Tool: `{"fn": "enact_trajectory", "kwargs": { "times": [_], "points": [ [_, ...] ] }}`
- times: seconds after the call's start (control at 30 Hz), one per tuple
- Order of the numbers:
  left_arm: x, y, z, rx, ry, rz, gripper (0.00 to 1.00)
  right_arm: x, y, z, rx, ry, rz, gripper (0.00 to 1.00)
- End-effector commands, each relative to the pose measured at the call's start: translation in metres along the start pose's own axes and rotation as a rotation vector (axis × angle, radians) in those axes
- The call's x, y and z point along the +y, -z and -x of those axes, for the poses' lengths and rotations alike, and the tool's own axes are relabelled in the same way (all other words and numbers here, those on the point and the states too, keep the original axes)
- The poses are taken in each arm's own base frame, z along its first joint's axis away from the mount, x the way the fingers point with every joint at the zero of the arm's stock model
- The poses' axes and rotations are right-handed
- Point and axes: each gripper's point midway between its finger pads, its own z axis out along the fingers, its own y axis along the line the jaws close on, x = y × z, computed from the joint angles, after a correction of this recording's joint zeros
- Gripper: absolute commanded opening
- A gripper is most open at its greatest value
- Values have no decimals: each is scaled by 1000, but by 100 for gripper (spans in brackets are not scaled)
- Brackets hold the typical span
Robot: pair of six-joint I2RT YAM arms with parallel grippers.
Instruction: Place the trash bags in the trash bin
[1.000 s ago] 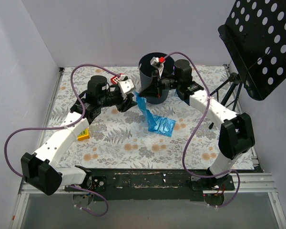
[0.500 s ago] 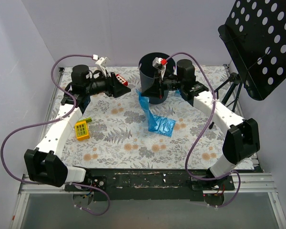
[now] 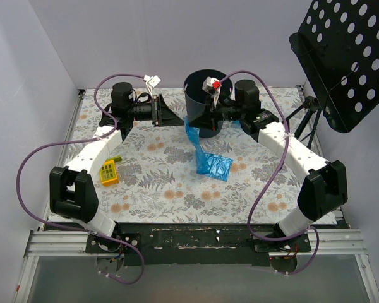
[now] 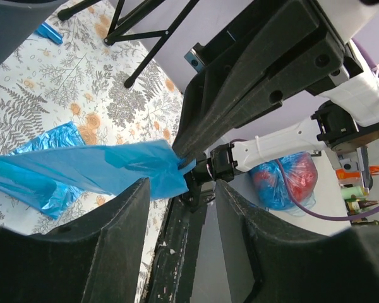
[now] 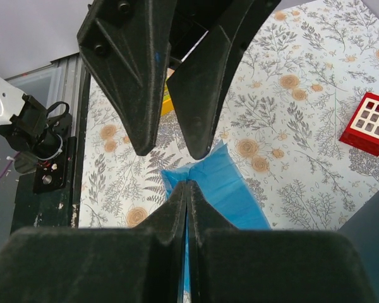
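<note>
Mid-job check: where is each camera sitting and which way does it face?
Top external: above and behind the bases, looking down on the table; left arm, right arm, trash bin, trash bag.
Left wrist: on left wrist, looking past its open fingers at the right gripper pinching the bag.
Right wrist: on right wrist, looking past its shut fingers at the left gripper.
Shared: both wrist views show the pinched bag.

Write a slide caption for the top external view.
Right gripper pinches a blue trash bag near the trash bin.

Blue trash bag (image 4: 95,170), pinched by right end effector (image 4: 182,159) — floral tablecloth (image 4: 132,107) below
</note>
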Motion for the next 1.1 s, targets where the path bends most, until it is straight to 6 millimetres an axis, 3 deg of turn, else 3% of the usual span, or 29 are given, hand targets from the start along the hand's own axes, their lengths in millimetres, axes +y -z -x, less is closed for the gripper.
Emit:
{"fn": "enact_trajectory", "kwargs": {
  "times": [0.0, 0.2, 0.37, 0.63, 1.07],
  "points": [
    [-22, 1, 16, -7, -58, -63, 45, 14, 3, 17, -29, 82, 2, 1],
    [-16, -5, 13, 5, -43, -65, 42, 17, 3, 18, -30, 93, -2, 1],
    [-14, -9, 10, 11, -42, -56, 34, 17, 3, 18, -35, 93, -3, 1],
    [-17, -8, 11, 14, -74, -66, 0, 16, 5, 17, -33, 101, -25, 1],
    [-13, 6, 11, -26, -96, -14, 0, 13, 16, 9, -23, 85, -73, 1]
  ]
}}
